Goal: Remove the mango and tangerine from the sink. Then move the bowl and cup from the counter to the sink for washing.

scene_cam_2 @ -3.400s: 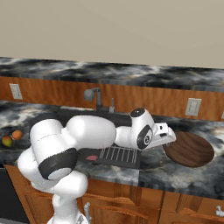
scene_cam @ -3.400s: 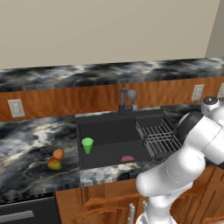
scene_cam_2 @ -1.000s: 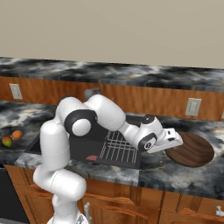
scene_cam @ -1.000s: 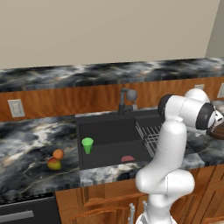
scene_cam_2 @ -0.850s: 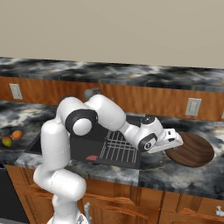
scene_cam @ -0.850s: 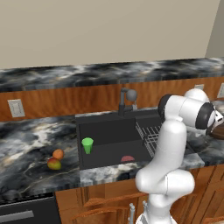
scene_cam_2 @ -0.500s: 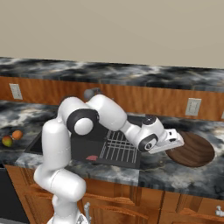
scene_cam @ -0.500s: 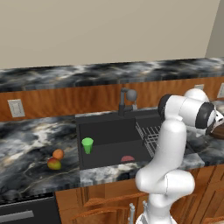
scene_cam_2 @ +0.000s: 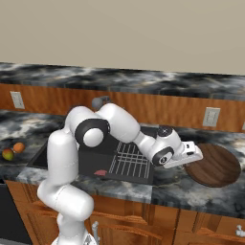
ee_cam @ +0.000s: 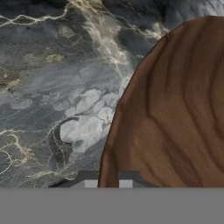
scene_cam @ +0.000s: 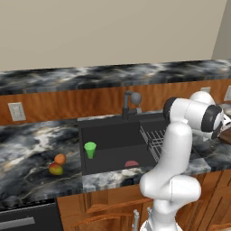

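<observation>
Since a second ago I see little shift in the arm, but the jaws have come together from wide apart; my gripper now sits clamped on the bowl, its two tips flanking the rim at the bottom of the hand view. The bowl rests on the bench right of the sink, a little further right than before.

From the right base view the arm reaches out low over the wire rack, forearm stretched toward the bowl's near-left edge, hand tilted nearly flat. In the left base view the elbow stands high and the hand runs off toward the right edge.

My count: one bowl, one cup, green and upright inside the sink basin; one mango and one tangerine, just beside each other on the bench left of the sink.
</observation>
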{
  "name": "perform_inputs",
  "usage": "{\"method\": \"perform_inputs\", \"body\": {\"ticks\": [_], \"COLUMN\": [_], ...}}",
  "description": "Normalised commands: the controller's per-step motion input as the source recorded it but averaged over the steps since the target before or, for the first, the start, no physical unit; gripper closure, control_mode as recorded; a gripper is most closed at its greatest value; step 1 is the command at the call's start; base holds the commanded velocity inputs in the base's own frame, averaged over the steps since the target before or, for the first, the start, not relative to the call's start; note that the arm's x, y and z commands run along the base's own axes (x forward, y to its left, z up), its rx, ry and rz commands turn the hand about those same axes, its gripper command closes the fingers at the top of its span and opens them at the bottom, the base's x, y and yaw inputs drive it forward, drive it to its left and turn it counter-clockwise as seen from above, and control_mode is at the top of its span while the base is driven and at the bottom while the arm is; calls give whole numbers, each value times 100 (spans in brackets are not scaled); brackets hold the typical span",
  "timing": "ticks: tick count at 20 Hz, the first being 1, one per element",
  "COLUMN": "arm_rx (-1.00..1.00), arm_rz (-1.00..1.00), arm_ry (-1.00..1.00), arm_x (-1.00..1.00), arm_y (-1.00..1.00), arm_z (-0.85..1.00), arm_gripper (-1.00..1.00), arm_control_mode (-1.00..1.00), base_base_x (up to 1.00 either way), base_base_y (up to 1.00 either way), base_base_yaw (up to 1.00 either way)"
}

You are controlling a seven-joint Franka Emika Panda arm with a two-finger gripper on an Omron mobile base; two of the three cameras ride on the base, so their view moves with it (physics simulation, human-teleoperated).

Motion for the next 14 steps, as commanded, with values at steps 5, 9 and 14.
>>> {"method": "perform_inputs", "body": {"ticks": [5,9,14], "arm_rx": [0,0,0], "arm_rz": [6,10,16], "arm_ry": [0,0,-1], "arm_x": [-6,-14,-17], "arm_y": [-1,3,10], "arm_z": [5,14,16], "arm_gripper": [100,100,100], "arm_control_mode": [-100,-100,-100], "base_base_x": [0,0,0], "base_base_y": [0,0,0], "base_base_yaw": [0,0,0]}}
